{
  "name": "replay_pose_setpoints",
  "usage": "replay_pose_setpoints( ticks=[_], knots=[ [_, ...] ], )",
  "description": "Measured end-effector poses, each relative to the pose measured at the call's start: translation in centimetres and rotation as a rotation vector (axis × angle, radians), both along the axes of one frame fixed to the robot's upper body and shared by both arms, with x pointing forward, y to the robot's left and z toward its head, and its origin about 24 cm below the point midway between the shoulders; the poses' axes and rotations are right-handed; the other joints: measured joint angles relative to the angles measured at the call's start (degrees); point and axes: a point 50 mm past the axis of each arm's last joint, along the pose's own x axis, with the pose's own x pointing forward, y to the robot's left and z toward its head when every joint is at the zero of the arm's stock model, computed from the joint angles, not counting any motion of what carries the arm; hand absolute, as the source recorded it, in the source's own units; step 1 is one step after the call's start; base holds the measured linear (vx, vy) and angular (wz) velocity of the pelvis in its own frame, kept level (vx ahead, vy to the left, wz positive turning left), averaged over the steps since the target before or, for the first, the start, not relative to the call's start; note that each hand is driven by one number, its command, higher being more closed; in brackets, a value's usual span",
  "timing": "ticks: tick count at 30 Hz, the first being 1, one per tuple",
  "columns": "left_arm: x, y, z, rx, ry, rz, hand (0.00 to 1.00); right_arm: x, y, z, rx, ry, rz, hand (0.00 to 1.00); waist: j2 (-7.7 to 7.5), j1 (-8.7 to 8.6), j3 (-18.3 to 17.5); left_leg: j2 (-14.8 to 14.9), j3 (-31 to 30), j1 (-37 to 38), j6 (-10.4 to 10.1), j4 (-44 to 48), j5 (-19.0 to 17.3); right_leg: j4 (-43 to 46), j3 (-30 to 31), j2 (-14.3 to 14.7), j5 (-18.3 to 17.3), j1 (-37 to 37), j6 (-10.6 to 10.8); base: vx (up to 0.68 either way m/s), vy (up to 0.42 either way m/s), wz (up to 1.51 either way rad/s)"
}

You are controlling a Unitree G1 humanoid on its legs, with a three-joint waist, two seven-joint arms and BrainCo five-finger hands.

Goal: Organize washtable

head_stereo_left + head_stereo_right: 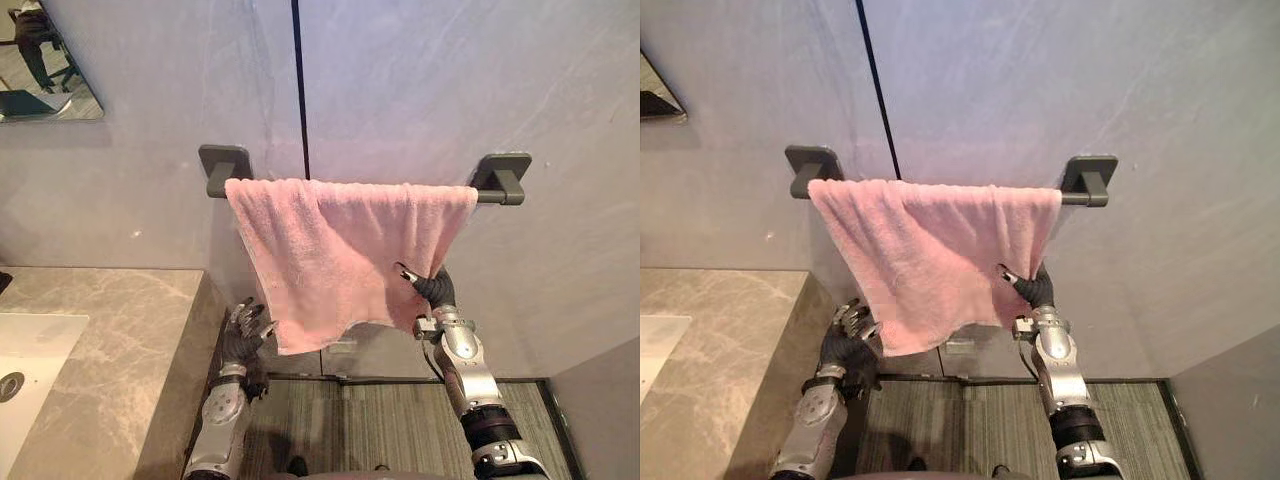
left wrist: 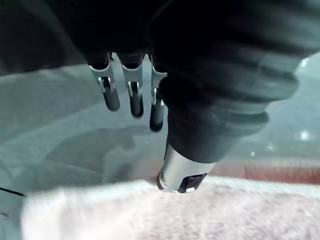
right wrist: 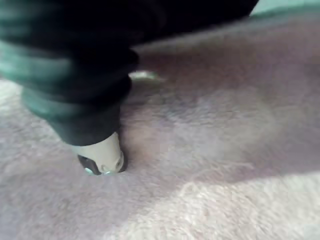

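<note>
"Pink towel (image 1: 330,260) over the grey rail (image 1: 492,196) on the wall: where are your hands on it?"

"My right hand (image 1: 435,290) is at its lower right edge, with the thumb laid on the front of the cloth. Whether it has a hold there I cannot tell. My left hand (image 1: 243,338) is open and empty, just beside the low left corner, next to the stone surface (image 1: 120,320)."

"What could go wrong?"

"The towel hangs crooked, its left corner lower than the right. If I tug down on one side, I judge the cloth could slide along or off the rail and drop to the floor (image 1: 380,420). If I push up, it may bunch instead of lying flat."

"And the left hand?"

"It may miss the corner, and then one hand alone drags everything askew."
</note>
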Motion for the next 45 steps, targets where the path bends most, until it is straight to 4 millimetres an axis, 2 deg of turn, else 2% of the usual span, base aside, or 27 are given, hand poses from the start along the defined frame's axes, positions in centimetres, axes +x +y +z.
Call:
replay_pose_setpoints(
  ticks=[5, 9, 12, 14, 15, 17, 18, 21, 25, 27, 29, 32, 35, 38, 42, 45],
  knots=[
    [-0.8, 0.6, 0.0, -0.01, 0.002, 0.043, 0.0, -2.1, -1.6, -2.5, -0.017, 0.119, -0.088, 0.0, -0.1, 0.07, 0.33, 0.04, 0.03, -0.18, 0.0, 0.29, -0.02, -0.28, -0.06, -0.21, 0.08, 0.04, 0.1, 0.0, -0.013, 0.0],
    [-0.5, 1.5, 2.1, -0.005, -0.093, 0.094, 0.0, -3.8, -3.9, -3.2, -0.017, 0.154, -0.195, 0.0, -0.04, 0.07, 0.55, 0.2, 0.11, -0.13, -0.05, 0.33, -0.15, -0.21, 0.18, -0.16, 0.09, -0.01, 0.1, -0.02, -0.025, -0.03],
    [-0.9, 3.0, 4.1, 0.0, -0.184, 0.197, 0.0, -4.6, -5.9, -1.5, -0.023, 0.082, -0.298, 0.0, 0.41, -0.08, 0.84, 0.17, 0.19, 0.27, -0.02, 0.32, -0.4, 0.11, 0.61, -0.18, 0.06, -0.04, 0.13, -0.04, -0.026, -0.09],
    [-0.9, 3.8, 6.3, 0.021, -0.279, 0.23, 0.0, -5.2, -7.7, 0.4, -0.036, -0.001, -0.385, 0.0, 0.44, -0.06, 0.85, 0.16, 0.18, 0.35, 0.02, 0.32, -0.47, 0.27, 0.7, -0.18, 0.01, -0.06, 0.15, -0.04, -0.025, -0.03],
    [-0.8, 4.0, 6.9, 0.025, -0.303, 0.236, 0.0, -5.3, -8.1, 0.9, -0.039, -0.022, -0.402, 0.0, 0.44, -0.1, 0.85, 0.15, 0.18, 0.37, 0.02, 0.32, -0.47, 0.32, 0.69, -0.2, -0.01, -0.07, 0.17, 0.0, 0.0, 0.0],
    [-1.0, 4.6, 9.8, 0.052, -0.433, 0.273, 0.0, -5.6, -9.1, 3.4, -0.052, -0.135, -0.463, 0.0, 0.45, -0.23, 0.85, 0.11, 0.21, 0.48, 0.03, 0.33, -0.47, 0.47, 0.7, -0.23, -0.04, -0.07, 0.19, 0.0, 0.0, 0.0],
    [-1.0, 4.7, 10.4, 0.059, -0.465, 0.279, 0.0, -5.7, -9.2, 4.0, -0.056, -0.161, -0.471, 0.0, 0.45, -0.23, 0.85, 0.1, 0.21, 0.49, 0.03, 0.33, -0.47, 0.49, 0.7, -0.23, -0.04, -0.07, 0.2, 0.0, 0.0, 0.0],
    [-1.7, 5.0, 13.8, 0.093, -0.632, 0.297, 0.0, -6.1, -9.2, 7.4, -0.075, -0.321, -0.477, 0.0, 0.47, -0.2, 0.83, 0.07, 0.26, 0.69, 0.04, 0.35, -0.46, 0.58, 0.7, -0.27, -0.04, 0.01, 0.2, 0.0, 0.0, 0.0],
    [-2.9, 4.7, 17.8, 0.098, -0.843, 0.295, 0.0, -7.0, -8.0, 12.5, -0.07, -0.59, -0.431, 0.0, 0.52, -0.18, 0.8, 0.05, 0.65, 1.3, 0.08, 0.35, -0.5, 0.79, 0.88, -0.28, -0.04, 0.12, 0.21, -0.01, -0.007, -0.04],
    [-3.3, 4.4, 19.0, 0.08, -0.922, 0.278, 0.0, -7.4, -7.0, 14.6, -0.028, -0.72, -0.378, 0.0, 0.65, -0.17, 0.7, 0.04, 1.01, 1.68, 0.17, 0.34, -0.57, 0.93, 1.19, -0.27, -0.07, 0.11, 0.23, -0.05, -0.022, -0.09],
    [-3.4, 3.5, 20.0, 0.024, -0.98, 0.213, 0.0, -7.7, -5.4, 16.8, 0.045, -0.859, -0.277, 0.0, 0.97, -0.2, 0.43, 0.01, 1.35, 1.79, 0.19, 0.34, -0.57, 1.25, 1.43, -0.31, -0.08, 0.03, 0.25, -0.06, -0.025, -0.09],
    [-2.6, 0.8, 20.8, -0.094, -1.019, -0.028, 0.0, -7.4, -1.5, 19.3, 0.144, -0.992, 0.014, 0.0, 1.48, -0.19, -0.29, -0.04, 1.57, 2.24, 0.2, 0.32, -0.56, 1.68, 1.6, -0.37, -0.17, 0.06, 0.37, -0.05, -0.021, -0.04],
    [-1.9, -2.5, 21.1, -0.206, -1.023, -0.312, 0.0, -7.2, 2.2, 20.4, 0.204, -1.031, 0.296, 0.0, 1.76, -0.08, -0.66, -0.02, 1.57, 2.29, 0.22, 0.32, -0.52, 1.85, 1.69, -0.3, -0.16, -0.01, 0.37, -0.05, -0.029, -0.02],
    [-1.6, -4.7, 20.8, -0.269, -0.997, -0.5, 0.0, -7.4, 4.6, 20.3, 0.269, -1.007, 0.487, 0.0, 1.86, 0.0, -1.94, -0.04, 1.71, 2.36, 0.22, 0.33, -0.51, 1.87, 1.83, -0.29, -0.16, 0.0, 0.37, -0.01, -0.01, 0.0],
    [-0.9, -5.9, 19.7, -0.295, -0.94, -0.608, 0.0, -7.2, 6.0, 19.9, 0.317, -0.971, 0.616, 0.0, 1.82, -0.06, -2.08, -0.05, 2.2, 2.64, 0.22, 0.34, -0.51, 2.1, 2.47, -0.21, -0.15, -0.07, 0.36, -0.03, -0.024, -0.07],
    [-0.3, -6.9, 18.5, -0.274, -0.859, -0.71, 0.0, -6.7, 7.3, 18.3, 0.299, -0.853, 0.74, 0.0, 1.78, -0.1, -2.11, -0.04, 2.68, 2.86, 0.22, 0.31, -0.51, 2.24, 2.97, -0.14, -0.15, -0.13, 0.36, -0.04, -0.022, -0.08]
  ],
)
